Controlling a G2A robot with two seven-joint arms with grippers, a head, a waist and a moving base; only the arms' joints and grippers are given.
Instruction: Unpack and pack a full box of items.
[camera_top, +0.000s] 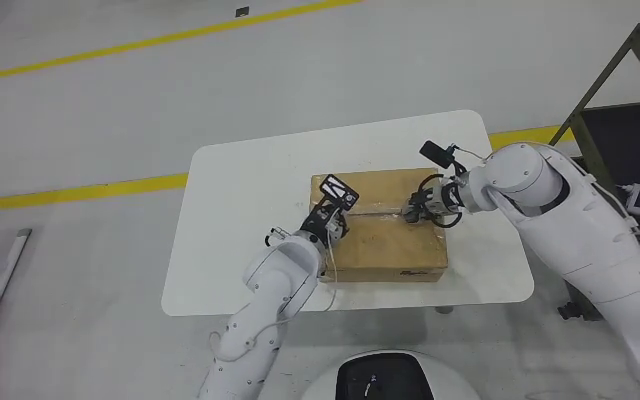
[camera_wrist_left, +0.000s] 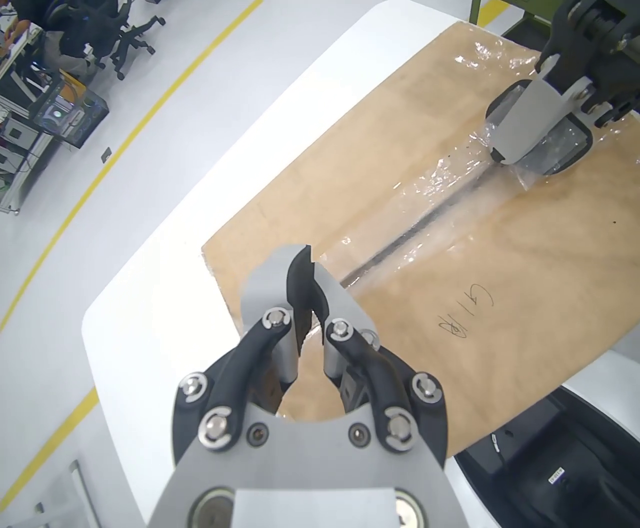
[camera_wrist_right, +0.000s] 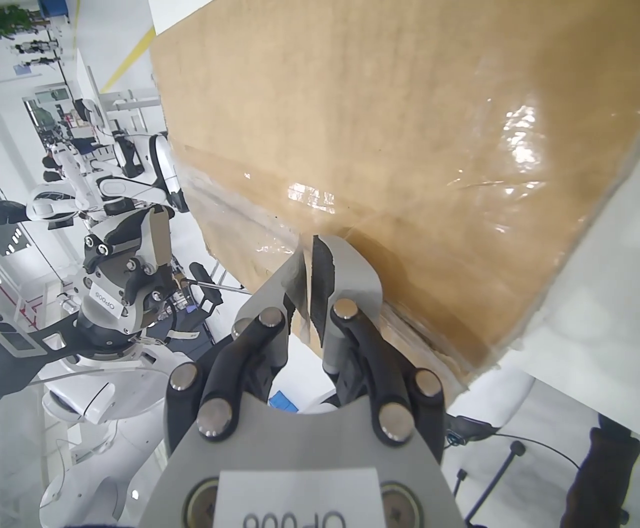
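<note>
A closed brown cardboard box (camera_top: 385, 235) lies on the white table (camera_top: 250, 220), its top seam sealed with clear tape (camera_wrist_left: 425, 215). My left gripper (camera_wrist_left: 302, 260) is shut with nothing between its fingers, its tips at the box's left end of the seam (camera_top: 330, 222). At the opposite end of the seam is my right gripper (camera_wrist_right: 307, 250), also in the top view (camera_top: 412, 212). It is shut on a crinkled end of the tape (camera_wrist_right: 299, 285). The left wrist view shows that right gripper (camera_wrist_left: 505, 155) pressed down on the tape. The box (camera_wrist_right: 375, 125) hides its contents.
Bare table lies to the left of and behind the box. A dark metal frame (camera_top: 610, 110) stands off the table's right side. Yellow floor lines (camera_top: 90, 190) run past the table. Other robots (camera_wrist_right: 115, 280) stand in the room beyond.
</note>
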